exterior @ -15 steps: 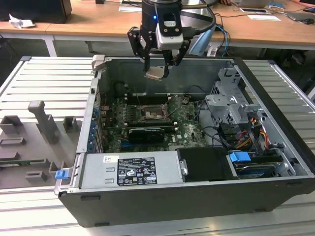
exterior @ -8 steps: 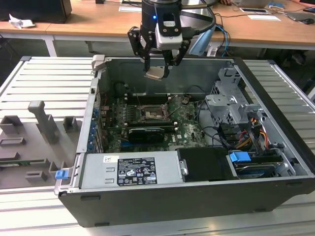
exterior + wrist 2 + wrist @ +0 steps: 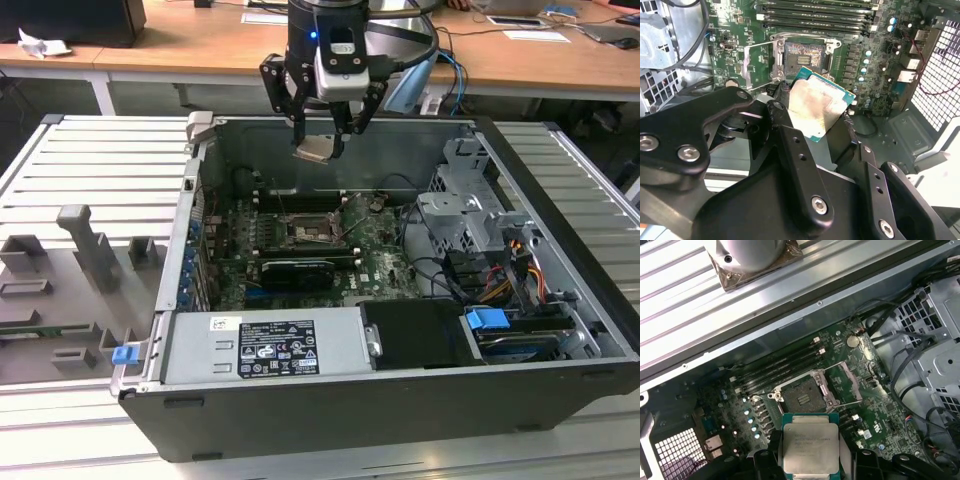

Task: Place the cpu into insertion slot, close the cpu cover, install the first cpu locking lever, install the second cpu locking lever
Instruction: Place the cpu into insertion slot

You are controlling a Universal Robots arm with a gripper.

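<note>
My gripper (image 3: 320,140) hangs above the far part of the open computer case, shut on the cpu (image 3: 318,149) by two opposite edges. The cpu (image 3: 810,447) shows its dull silvery face with a green rim in the first wrist view. In the second wrist view the cpu (image 3: 815,107) is tilted between black fingers (image 3: 781,112). The insertion slot (image 3: 802,399) lies bare on the green board below, some way under the chip; it is also seen as the dark square socket (image 3: 807,55) and the insertion slot (image 3: 305,232). The cpu cover (image 3: 757,62) stands swung open beside the socket.
Memory slots (image 3: 300,195) run along the socket's far side. A grey power supply (image 3: 260,345) fills the case's near edge. A drive cage (image 3: 470,200) with cables sits at the exterior view's right. Grey fixtures (image 3: 70,280) lie outside the case at the exterior view's left.
</note>
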